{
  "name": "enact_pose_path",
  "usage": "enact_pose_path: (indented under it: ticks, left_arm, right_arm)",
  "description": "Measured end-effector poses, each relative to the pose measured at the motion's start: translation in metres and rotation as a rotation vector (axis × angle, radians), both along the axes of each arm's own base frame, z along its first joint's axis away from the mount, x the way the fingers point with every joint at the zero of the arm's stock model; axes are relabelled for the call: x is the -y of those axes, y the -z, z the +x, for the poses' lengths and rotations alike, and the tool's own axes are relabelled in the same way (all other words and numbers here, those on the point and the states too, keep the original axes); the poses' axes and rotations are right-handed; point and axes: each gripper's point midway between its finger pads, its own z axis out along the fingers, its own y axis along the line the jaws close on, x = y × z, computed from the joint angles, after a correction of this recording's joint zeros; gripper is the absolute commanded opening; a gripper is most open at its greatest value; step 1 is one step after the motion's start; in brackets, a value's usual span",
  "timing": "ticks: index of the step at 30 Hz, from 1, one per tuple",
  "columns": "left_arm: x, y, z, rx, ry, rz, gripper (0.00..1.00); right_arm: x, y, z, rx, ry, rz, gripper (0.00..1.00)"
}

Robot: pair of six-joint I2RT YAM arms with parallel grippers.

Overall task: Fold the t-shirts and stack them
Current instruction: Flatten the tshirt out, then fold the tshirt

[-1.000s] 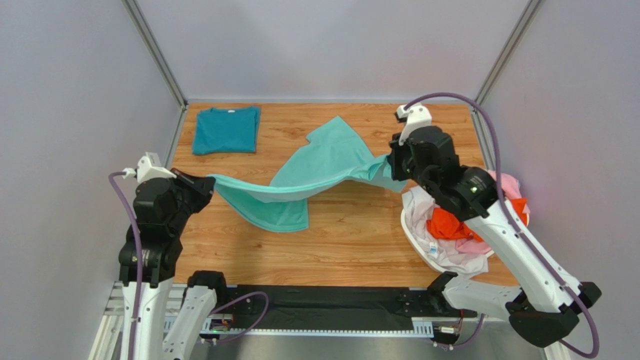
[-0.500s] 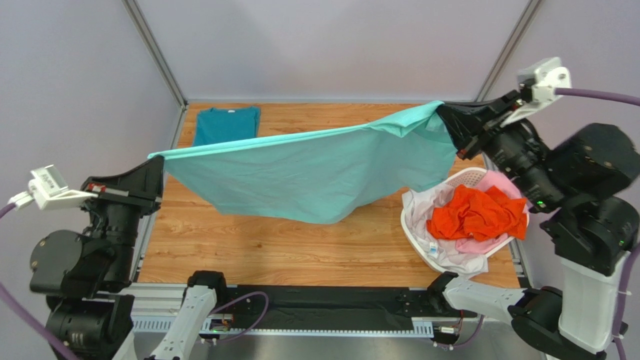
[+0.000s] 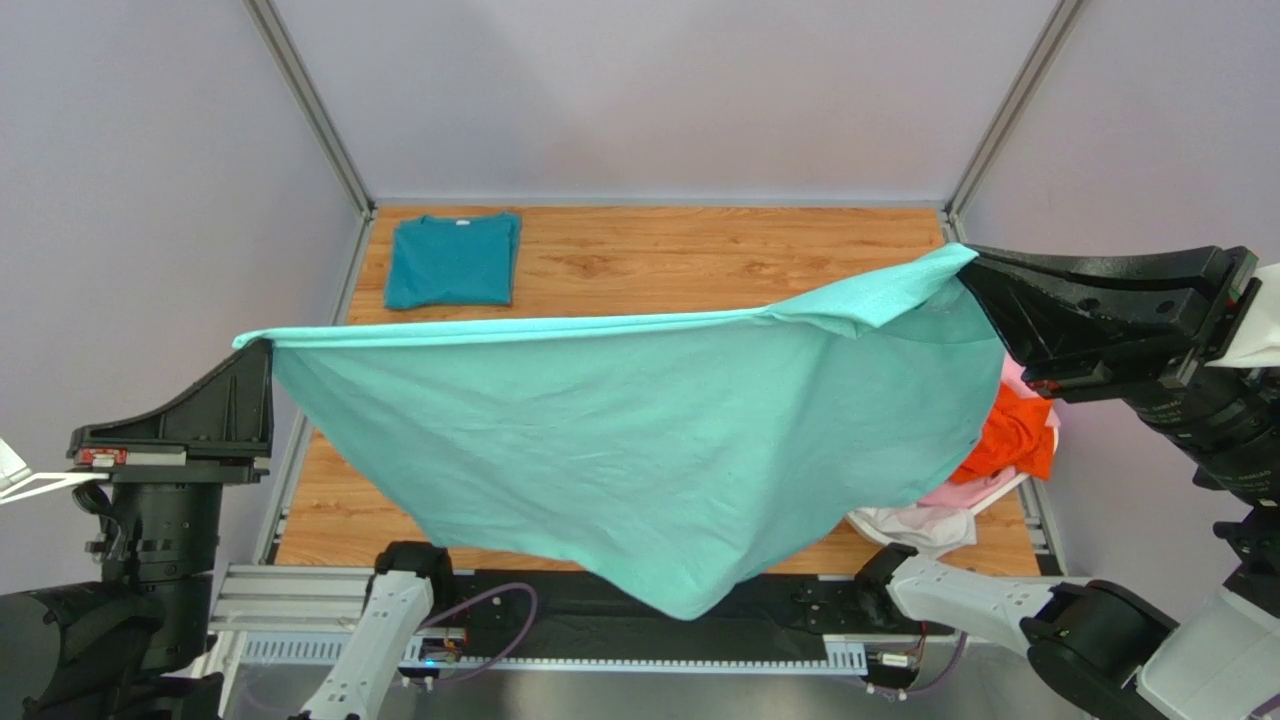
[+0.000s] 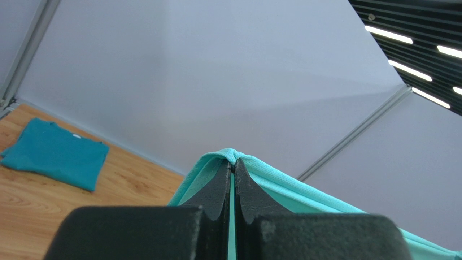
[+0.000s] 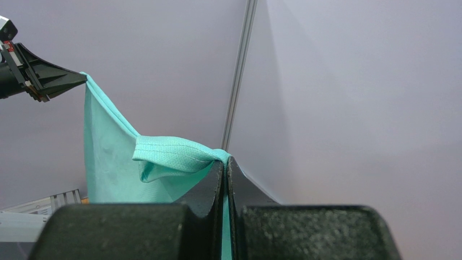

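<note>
The light mint-aqua t-shirt [image 3: 646, 435] hangs spread wide high above the table, stretched between both grippers. My left gripper [image 3: 268, 348] is shut on its left corner [image 4: 234, 157]. My right gripper [image 3: 965, 258] is shut on its right corner [image 5: 217, 156]. The darker teal t-shirt [image 3: 451, 258] lies folded at the table's far left, also in the left wrist view [image 4: 51, 154]. The orange t-shirt [image 3: 1019, 435], a pink one [image 3: 962, 492] and a white one [image 3: 917, 525] peek out at the right, mostly hidden by the hanging shirt.
The laundry basket is partly hidden behind the hanging shirt. The wooden table [image 3: 721, 255] shows at the back. Grey walls and metal frame posts [image 3: 308, 102] enclose the cell. The left arm [image 5: 32, 76] shows far off in the right wrist view.
Both grippers have risen and moved apart toward the camera, lifting the mint-aqua shirt higher and spreading it wide; it now covers most of the table and the basket.
</note>
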Motion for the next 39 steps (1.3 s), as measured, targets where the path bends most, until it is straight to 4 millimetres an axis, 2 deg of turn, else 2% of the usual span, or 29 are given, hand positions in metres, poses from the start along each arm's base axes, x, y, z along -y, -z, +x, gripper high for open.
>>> enact_pose_path:
  ticks: [3,5,6,9,11,14,16,17,20,23,24,27,30,33,35,39]
  left_arm:
    - [-0.001,0.006,0.009,-0.026,-0.012,0.01,0.0]
    - [-0.004,0.015,0.023,-0.069,-0.028,0.012,0.0]
    - [-0.005,0.021,0.035,-0.097,-0.039,0.011,0.0]
    - [-0.009,0.054,0.084,-0.227,-0.075,0.017,0.0]
    - [-0.01,0.087,0.126,-0.341,-0.093,0.026,0.0]
    - [-0.013,0.157,0.194,-0.567,-0.126,0.054,0.0]
    - [-0.014,0.205,0.23,-0.705,-0.143,0.073,0.0]
    - [-0.014,0.232,0.249,-0.776,-0.15,0.088,0.0]
    - [-0.017,0.308,0.286,-0.964,-0.167,0.135,0.0]
    - [-0.023,0.363,0.312,-1.104,-0.198,0.183,0.0]
    - [-0.024,0.378,0.321,-1.138,-0.204,0.199,0.0]
    - [-0.025,0.418,0.349,-1.229,-0.198,0.248,0.0]
    - [-0.023,0.455,0.385,-1.284,-0.177,0.287,0.0]
    - [-0.021,0.483,0.405,-1.323,-0.159,0.308,0.0]
    - [-0.02,0.498,0.412,-1.345,-0.149,0.315,0.0]
    - [-0.018,0.512,0.419,-1.362,-0.126,0.309,0.0]
  right_arm:
    - [-0.007,0.007,0.013,-0.013,0.018,-0.026,0.0]
    - [-0.016,0.019,0.033,-0.042,0.05,-0.055,0.0]
    - [-0.02,0.026,0.044,-0.058,0.069,-0.067,0.0]
    - [-0.04,0.067,0.095,-0.156,0.157,-0.151,0.0]
    - [-0.055,0.102,0.138,-0.231,0.234,-0.217,0.0]
    - [-0.073,0.168,0.206,-0.362,0.343,-0.333,0.0]
    - [-0.081,0.222,0.252,-0.464,0.395,-0.414,0.0]
    - [-0.083,0.245,0.269,-0.505,0.412,-0.446,0.0]
    - [-0.08,0.335,0.315,-0.669,0.452,-0.565,0.0]
    - [-0.076,0.404,0.346,-0.798,0.452,-0.634,0.0]
    - [-0.078,0.417,0.357,-0.818,0.442,-0.636,0.0]
    - [-0.076,0.473,0.385,-0.912,0.444,-0.684,0.0]
    - [-0.08,0.525,0.415,-0.981,0.445,-0.723,0.0]
    - [-0.083,0.561,0.429,-1.026,0.442,-0.753,0.0]
    - [-0.084,0.575,0.434,-1.042,0.441,-0.763,0.0]
    - [-0.086,0.579,0.44,-1.042,0.442,-0.764,0.0]
